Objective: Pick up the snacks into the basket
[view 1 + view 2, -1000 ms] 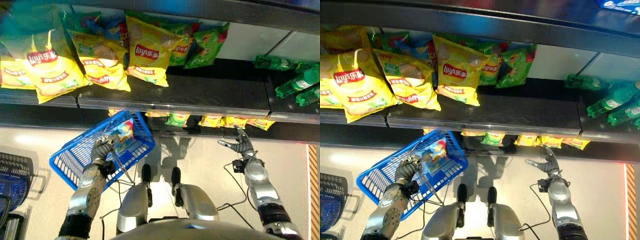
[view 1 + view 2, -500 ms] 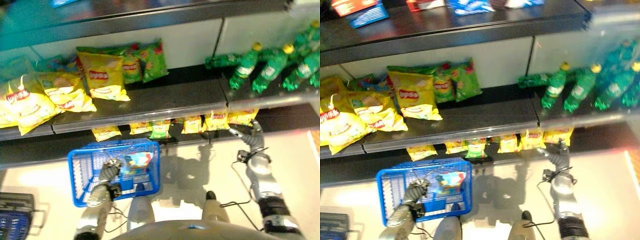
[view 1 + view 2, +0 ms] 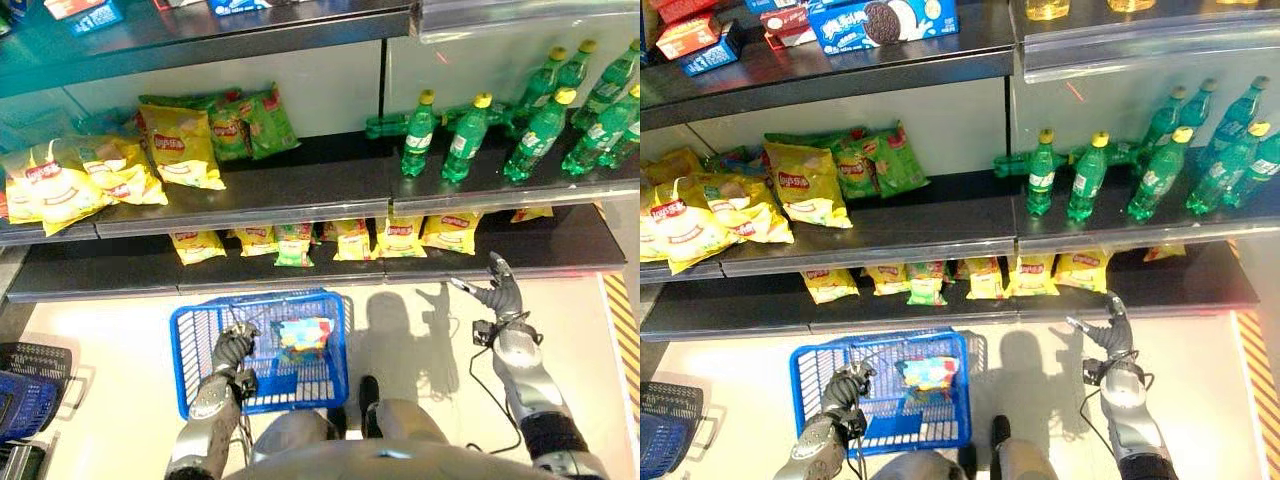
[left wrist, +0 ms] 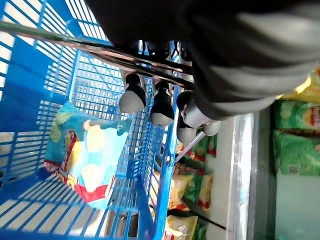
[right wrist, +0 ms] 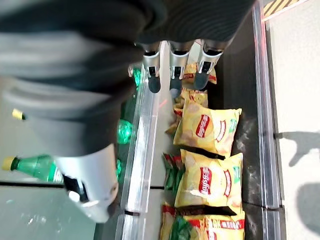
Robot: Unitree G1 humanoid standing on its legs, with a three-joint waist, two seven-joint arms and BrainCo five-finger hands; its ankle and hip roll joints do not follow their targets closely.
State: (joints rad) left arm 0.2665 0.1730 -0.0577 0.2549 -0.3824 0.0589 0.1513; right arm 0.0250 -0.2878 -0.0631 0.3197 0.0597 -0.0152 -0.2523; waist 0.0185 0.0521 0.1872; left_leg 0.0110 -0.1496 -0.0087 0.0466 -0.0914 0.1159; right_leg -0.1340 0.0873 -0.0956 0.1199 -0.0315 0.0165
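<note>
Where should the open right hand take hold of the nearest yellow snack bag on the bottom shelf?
Probably from the aisle side, at the front of the yellow snack bag. It stands leaning back on the bottom shelf, its front facing the open right hand, with the upper shelf overhanging.

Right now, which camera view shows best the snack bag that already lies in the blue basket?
The left wrist view: the light blue snack bag appears large there, lying against the blue basket mesh below the left hand. Both eye views show it small, from above; the right wrist view looks at shelf bags instead.
</note>
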